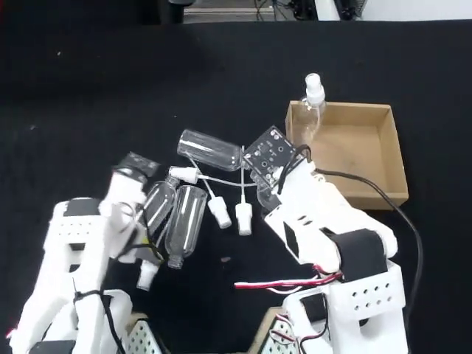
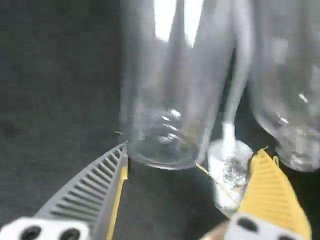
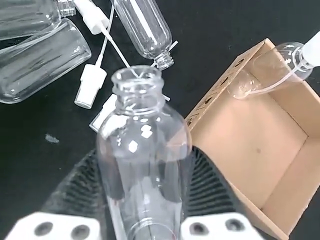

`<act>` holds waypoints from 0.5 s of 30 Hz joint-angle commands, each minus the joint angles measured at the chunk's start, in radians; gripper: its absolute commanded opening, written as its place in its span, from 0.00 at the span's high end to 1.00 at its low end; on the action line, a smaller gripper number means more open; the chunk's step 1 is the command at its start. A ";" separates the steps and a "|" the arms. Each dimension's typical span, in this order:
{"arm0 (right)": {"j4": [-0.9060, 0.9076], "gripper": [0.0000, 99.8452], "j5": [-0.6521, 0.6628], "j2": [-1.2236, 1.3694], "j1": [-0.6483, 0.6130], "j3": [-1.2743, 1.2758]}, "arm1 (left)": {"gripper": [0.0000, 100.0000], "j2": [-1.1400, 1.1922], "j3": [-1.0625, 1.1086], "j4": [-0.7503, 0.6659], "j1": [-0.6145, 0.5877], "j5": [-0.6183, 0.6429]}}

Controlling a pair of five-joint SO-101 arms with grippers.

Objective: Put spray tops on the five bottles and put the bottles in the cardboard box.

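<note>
My right gripper (image 3: 145, 155) is shut on a clear bottle (image 3: 142, 130) with a bare, open neck, held left of the cardboard box (image 3: 260, 145). One bottle with a spray top (image 1: 313, 103) stands in the box's far left corner. A capless bottle (image 1: 210, 150) lies on the black table, and two more (image 1: 184, 221) lie side by side by the left arm. My left gripper (image 2: 192, 155) is open, its fingers either side of one lying bottle's base (image 2: 162, 130), with a small spray top (image 2: 227, 170) beside it. Loose spray tops (image 1: 220, 210) (image 1: 243, 217) lie mid-table.
Another spray top (image 1: 184, 175) lies near the lying bottles, and one more (image 1: 147, 276) lies by the left arm's base. The right arm's cable (image 1: 383, 199) runs along the box's front wall. The far part of the black table (image 1: 110, 74) is bare.
</note>
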 commanded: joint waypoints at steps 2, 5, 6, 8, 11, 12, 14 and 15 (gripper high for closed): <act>-0.023 0.99 -0.003 -0.021 0.017 -0.004 | 0.64 -0.025 0.001 -0.106 -0.119 -0.055; -0.023 0.99 -0.003 -0.021 0.017 -0.004 | 0.64 -0.025 -0.008 -0.110 -0.145 -0.077; -0.023 0.99 -0.003 -0.021 0.017 -0.004 | 0.64 -0.034 -0.008 -0.109 -0.150 -0.077; -0.023 0.99 -0.003 -0.021 0.017 -0.004 | 0.64 -0.035 -0.015 -0.075 -0.145 -0.077; -0.023 0.99 -0.003 -0.021 0.017 -0.004 | 0.64 -0.035 -0.079 0.066 -0.133 -0.078; -0.023 0.99 -0.003 -0.021 0.017 -0.004 | 0.64 -0.035 -0.110 0.117 -0.122 -0.078; -0.025 0.99 -0.003 -0.021 0.017 -0.004 | 0.64 -0.034 -0.165 0.216 -0.105 -0.078; -0.025 0.99 -0.003 -0.021 0.017 -0.004 | 0.64 -0.028 -0.183 0.256 -0.087 -0.078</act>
